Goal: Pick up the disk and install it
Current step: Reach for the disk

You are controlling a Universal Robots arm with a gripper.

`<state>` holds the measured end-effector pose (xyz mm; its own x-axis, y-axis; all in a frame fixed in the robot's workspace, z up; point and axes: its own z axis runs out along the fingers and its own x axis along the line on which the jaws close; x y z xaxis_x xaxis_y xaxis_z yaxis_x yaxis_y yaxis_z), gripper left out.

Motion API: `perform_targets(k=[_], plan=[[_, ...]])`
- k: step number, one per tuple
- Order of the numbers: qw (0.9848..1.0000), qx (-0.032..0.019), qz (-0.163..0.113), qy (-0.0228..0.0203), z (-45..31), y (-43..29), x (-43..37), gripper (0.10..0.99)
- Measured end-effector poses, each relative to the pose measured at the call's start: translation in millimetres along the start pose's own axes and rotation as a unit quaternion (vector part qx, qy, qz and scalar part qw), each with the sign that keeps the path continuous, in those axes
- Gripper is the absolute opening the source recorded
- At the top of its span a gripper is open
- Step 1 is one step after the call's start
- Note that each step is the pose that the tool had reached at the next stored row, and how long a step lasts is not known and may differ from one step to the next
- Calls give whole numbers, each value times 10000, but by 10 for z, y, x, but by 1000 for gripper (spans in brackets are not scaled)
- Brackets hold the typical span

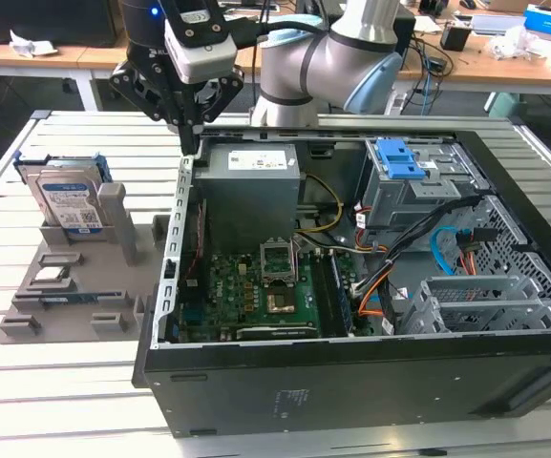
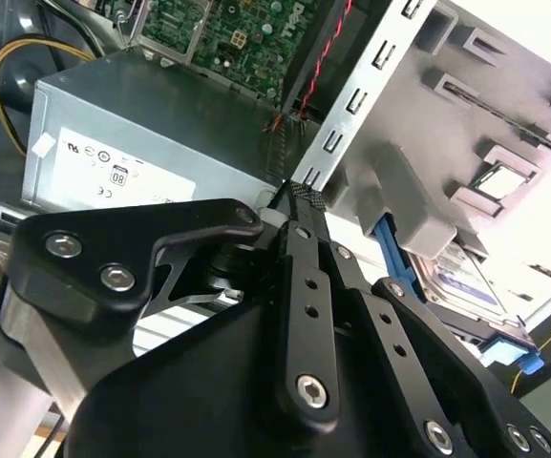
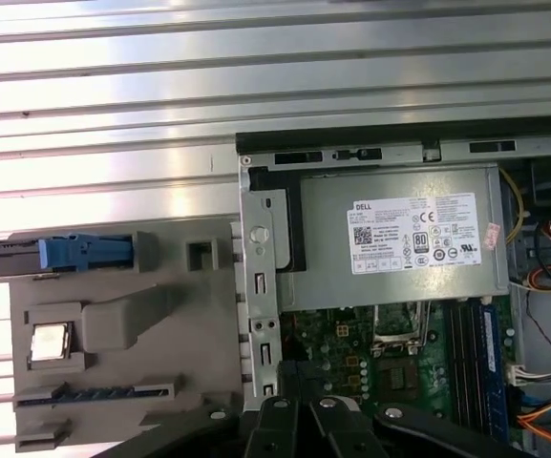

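Exterior view, nearest first: the open case [image 1: 351, 401] sits at the counter's [image 1: 65, 410] near edge, its board [image 1: 246, 286] bare to the camera. Just beside it, toward the counter's edge on the exterior view's left, lies the grey holder [image 1: 113, 281], with a small chip [image 1: 50, 277] in one pocket. And there's the disk [image 1: 68, 198], standing on edge in the slot at the holder's far end, blue frame round it, nothing touching it.

Further back, the pincer [image 1: 191, 141] hangs over the case's far corner on the holder side, just by the power supply [image 1: 251, 181], pinched together on nothing at all. In the second wrist view its fingers [image 2: 299, 286] run side by side to a joined tip, with the disk [image 2: 466, 286] well apart from them.

Deeper in the case, the cage [image 1: 399, 191] with its blue latch [image 1: 399, 157] looks to have no drive in it, though its inside is mostly hidden. My read: nothing of the task is done yet, pick-up and installing are both left.

Hard to make out: the disk's lower edge is sunk in the slot, and in the first wrist view the disk [image 3: 84, 253] shows edge-on, little more than its blue frame. Behind everything, the arm [image 1: 332, 57] is cut off by the picture's top.
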<state>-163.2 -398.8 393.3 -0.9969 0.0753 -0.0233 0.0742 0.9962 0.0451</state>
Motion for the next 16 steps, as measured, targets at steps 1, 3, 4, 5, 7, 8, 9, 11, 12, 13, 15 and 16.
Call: perform_targets(k=[1,3,4,5,7,8,9,11,12,13,15,16], plan=[[10000,0,0,0,-1,-2,26,106],[10000,0,0,0,-2,-6,79,106],[10000,0,0,0,-3,-7,91,106],[10000,0,0,0,-3,-8,104,106],[10000,0,0,0,-4,-10,131,106],[10000,0,0,0,-4,-11,145,106],[10000,0,0,0,-4,-12,156,106],[10000,0,0,0,-5,-14,191,106],[10000,0,0,0,-6,-15,207,106],[10000,0,-1,0,-6,-18,234,106],[10000,0,0,0,-7,-20,263,106],[10000,0,0,0,-8,-20,271,106]])
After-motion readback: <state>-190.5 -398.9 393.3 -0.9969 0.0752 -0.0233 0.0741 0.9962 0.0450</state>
